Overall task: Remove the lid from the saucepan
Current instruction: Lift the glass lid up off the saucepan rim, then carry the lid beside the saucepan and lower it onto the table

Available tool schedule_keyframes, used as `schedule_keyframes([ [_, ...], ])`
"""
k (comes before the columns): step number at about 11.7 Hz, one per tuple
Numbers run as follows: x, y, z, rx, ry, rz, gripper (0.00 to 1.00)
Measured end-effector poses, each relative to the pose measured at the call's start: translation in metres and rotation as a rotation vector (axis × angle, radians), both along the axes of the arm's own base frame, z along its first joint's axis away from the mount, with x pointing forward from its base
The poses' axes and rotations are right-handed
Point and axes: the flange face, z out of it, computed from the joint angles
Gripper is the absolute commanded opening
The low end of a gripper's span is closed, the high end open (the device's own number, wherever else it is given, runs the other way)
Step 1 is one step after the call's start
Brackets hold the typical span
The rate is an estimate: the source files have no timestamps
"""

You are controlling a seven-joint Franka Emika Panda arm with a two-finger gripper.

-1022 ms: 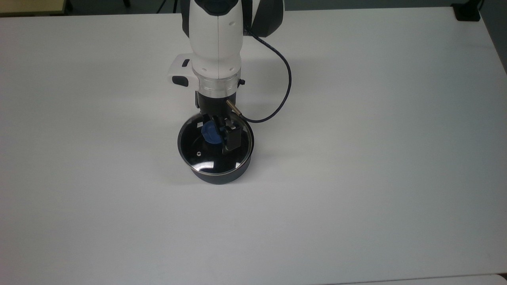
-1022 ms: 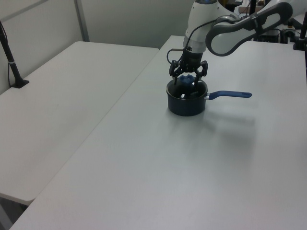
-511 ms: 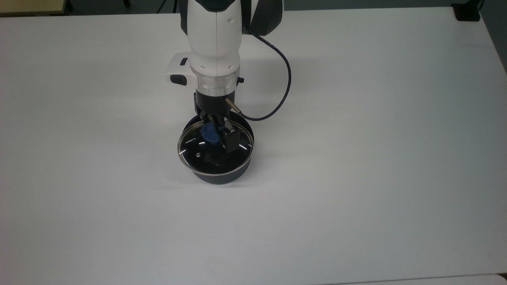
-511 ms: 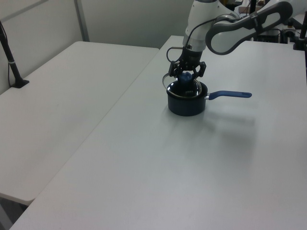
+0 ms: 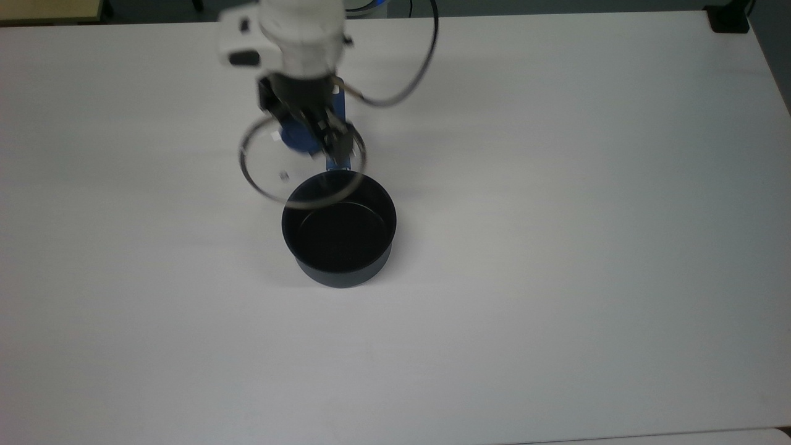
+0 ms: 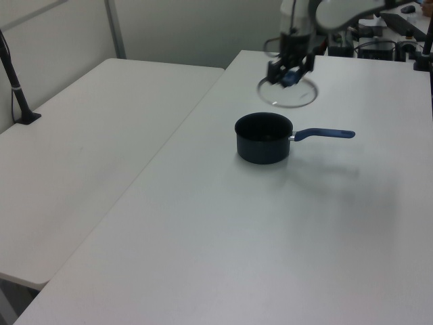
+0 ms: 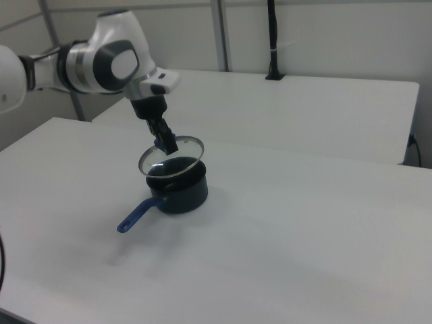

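Top view: round glass lid [image 5: 290, 176] lifted, seemingly.

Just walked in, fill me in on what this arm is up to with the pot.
The Franka arm's gripper has its jaws shut on the blue knob of the glass lid and holds the lid in the air, clear of the saucepan. The saucepan sits open on the white table, its black inside in plain sight and its blue handle pointing to the left view's right. In the top view the lid hangs up and to the top view's left of the pan.
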Motion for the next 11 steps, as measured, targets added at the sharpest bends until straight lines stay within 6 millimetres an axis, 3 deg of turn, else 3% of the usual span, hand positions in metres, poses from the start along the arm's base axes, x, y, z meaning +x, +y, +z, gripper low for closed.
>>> schedule_keyframes([
  [2, -0.025, -0.057, 0.017, -0.023, 0.084, 0.186, 0.26],
  [3, -0.042, -0.108, 0.012, -0.025, 0.123, 0.267, 0.26],
  [4, -0.055, -0.137, -0.001, -0.016, 0.163, 0.323, 0.26],
  [6, -0.079, -0.182, -0.049, 0.001, 0.197, 0.399, 0.27],
  [7, -0.088, -0.192, -0.079, -0.005, 0.178, 0.416, 0.28],
  [9, -0.101, -0.184, -0.129, -0.012, 0.146, 0.442, 0.28],
  [11, -0.107, -0.170, -0.152, -0.003, 0.154, 0.464, 0.34],
])
